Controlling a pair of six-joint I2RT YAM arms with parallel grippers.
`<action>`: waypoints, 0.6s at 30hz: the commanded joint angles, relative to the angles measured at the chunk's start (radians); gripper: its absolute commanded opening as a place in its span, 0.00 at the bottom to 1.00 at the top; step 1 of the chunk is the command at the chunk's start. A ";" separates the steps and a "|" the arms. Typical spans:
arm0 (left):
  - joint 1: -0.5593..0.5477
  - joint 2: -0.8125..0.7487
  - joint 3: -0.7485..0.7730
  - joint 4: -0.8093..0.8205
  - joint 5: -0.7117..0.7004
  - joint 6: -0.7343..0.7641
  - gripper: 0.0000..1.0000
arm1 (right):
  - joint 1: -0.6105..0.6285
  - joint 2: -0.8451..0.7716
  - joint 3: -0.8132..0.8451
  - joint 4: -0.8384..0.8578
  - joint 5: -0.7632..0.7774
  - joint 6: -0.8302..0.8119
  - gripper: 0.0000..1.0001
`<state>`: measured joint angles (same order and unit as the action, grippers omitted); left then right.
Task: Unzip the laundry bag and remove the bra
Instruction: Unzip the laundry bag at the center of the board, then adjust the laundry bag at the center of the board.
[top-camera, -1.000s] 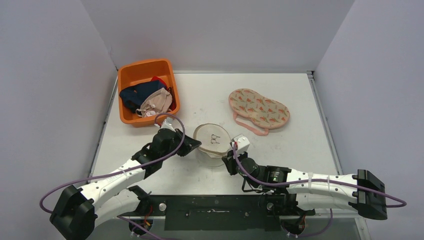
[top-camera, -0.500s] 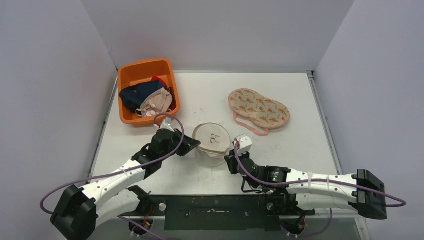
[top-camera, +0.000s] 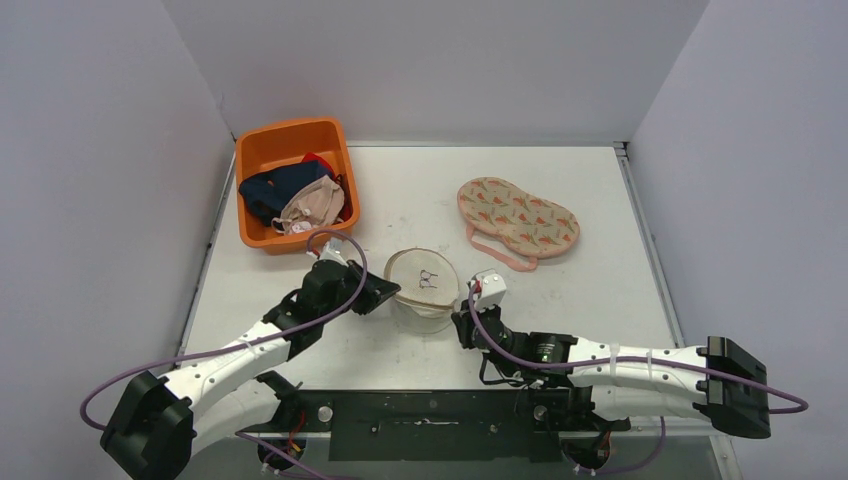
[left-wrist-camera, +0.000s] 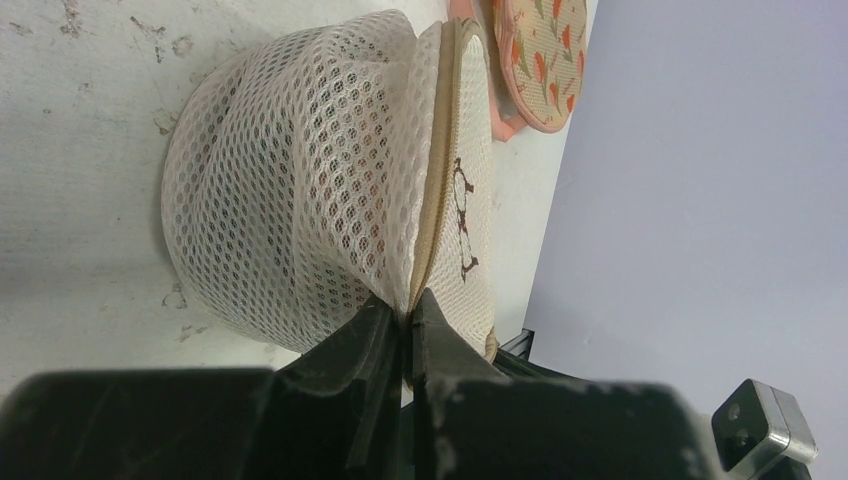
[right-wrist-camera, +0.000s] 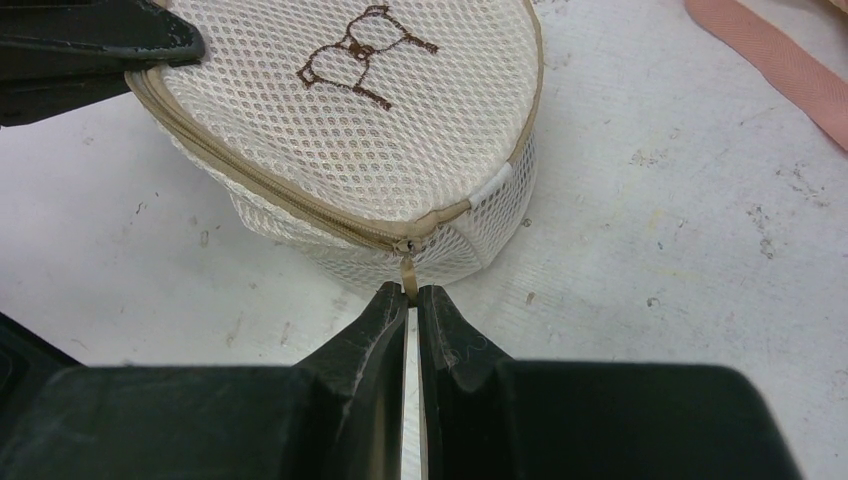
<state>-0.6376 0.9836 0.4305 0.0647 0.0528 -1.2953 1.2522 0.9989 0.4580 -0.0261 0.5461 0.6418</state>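
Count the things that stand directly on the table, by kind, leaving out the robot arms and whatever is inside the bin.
Mesh laundry bag: 1
Orange bin: 1
Patterned pad with a strap: 1
Total: 3

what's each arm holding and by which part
Right end effector pinches the zipper pull of the laundry bag; left end effector clamps its zippered rim.
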 joint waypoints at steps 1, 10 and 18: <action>0.016 -0.025 -0.017 0.048 -0.020 0.004 0.00 | -0.012 -0.005 -0.011 -0.033 0.055 0.018 0.05; 0.018 -0.051 -0.035 0.067 -0.008 -0.002 0.00 | -0.029 -0.009 -0.020 -0.052 0.058 0.021 0.05; 0.018 -0.043 -0.073 0.167 0.017 -0.044 0.00 | -0.030 -0.074 -0.010 0.007 -0.053 0.008 0.42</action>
<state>-0.6323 0.9482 0.3744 0.1268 0.0746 -1.3151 1.2324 0.9649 0.4274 -0.0311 0.5217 0.6533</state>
